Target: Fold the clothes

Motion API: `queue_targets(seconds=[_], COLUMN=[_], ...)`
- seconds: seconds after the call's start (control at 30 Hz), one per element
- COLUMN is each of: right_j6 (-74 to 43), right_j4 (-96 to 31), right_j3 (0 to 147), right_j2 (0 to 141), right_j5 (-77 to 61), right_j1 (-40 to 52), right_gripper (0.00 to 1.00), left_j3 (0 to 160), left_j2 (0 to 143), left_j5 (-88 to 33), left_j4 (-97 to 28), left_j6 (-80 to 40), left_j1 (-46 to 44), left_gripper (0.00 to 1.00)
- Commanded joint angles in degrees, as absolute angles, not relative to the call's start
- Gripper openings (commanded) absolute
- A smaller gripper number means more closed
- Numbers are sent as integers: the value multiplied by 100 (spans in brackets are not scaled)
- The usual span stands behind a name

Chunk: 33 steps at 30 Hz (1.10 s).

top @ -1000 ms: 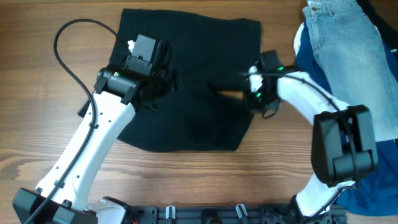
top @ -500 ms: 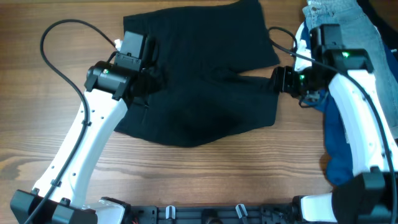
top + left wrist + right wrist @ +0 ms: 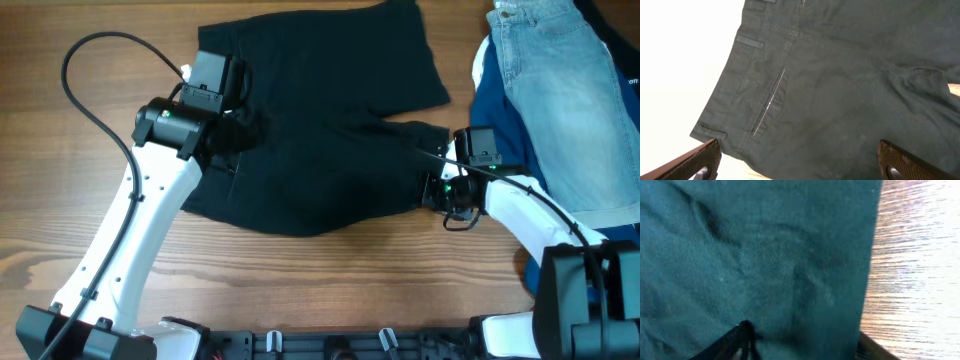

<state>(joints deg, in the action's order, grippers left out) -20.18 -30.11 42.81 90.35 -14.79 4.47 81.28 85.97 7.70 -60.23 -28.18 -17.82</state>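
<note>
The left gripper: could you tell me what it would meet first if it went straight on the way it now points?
The black shorts. The left gripper points at them with jaws open, close to the pocket opening; nothing shows in between, though depth is unclear.

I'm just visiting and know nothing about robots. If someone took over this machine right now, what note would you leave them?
Left pincer: open, over the waistband end of the black shorts, gripping nothing.
Right pincer: fingers apart at the hem of the leg nearer the robot, apparently not clamped.
The shorts lie spread on the table, with no fold made.
Left to do: all the folding. The denim shorts and the dark blue garment lie to the right.
</note>
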Motion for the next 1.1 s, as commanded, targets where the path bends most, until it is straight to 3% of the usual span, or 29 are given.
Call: queue_targets(seconds=[0.0,0.27,0.43,0.6,0.63,0.67,0.7,0.77,0.9,1.07], right_j6=[-2102,-1798,-1498,-1409,-1409,-1406,-1389,-1232,-792,-751], right_j4=[-2991,-6788,-6171,-4235,-3793,-3566,-3538,-3922,-4965,-4960], right_j3=[4198,6311,7109,7780,7780,7778,7780,7780,7778,6925], right_j2=[9072,8042,9483,10090,10090,10106,10106,10088,9839,9843], right_j5=[-1483,-1479,-1551,-1660,-1802,-1900,-1916,-1914,-1811,-1525], right_j1=[449,449,449,449,449,456,456,454,456,617], right_gripper=[4,4,4,5,19,54,80,92,91,69], left_j3=[8149,8149,8149,8149,8149,8149,8149,8149,8149,8149], left_j2=[8530,8530,8530,8530,8530,8538,8552,8643,8858,8917], left_j5=[751,733,735,735,735,738,735,735,735,733], left_j4=[-6029,-6156,-6149,-6130,-6101,-6069,-6060,-6066,-6069,-6069], left_j6=[-2744,-2742,-2738,-2724,-2724,-2724,-2724,-2724,-2724,-2727], left_j1=[-1752,-1752,-1752,-1752,-1752,-1752,-1752,-1752,-1752,-1752], left_gripper=[100,100,100,100,100,100,100,100,100,100])
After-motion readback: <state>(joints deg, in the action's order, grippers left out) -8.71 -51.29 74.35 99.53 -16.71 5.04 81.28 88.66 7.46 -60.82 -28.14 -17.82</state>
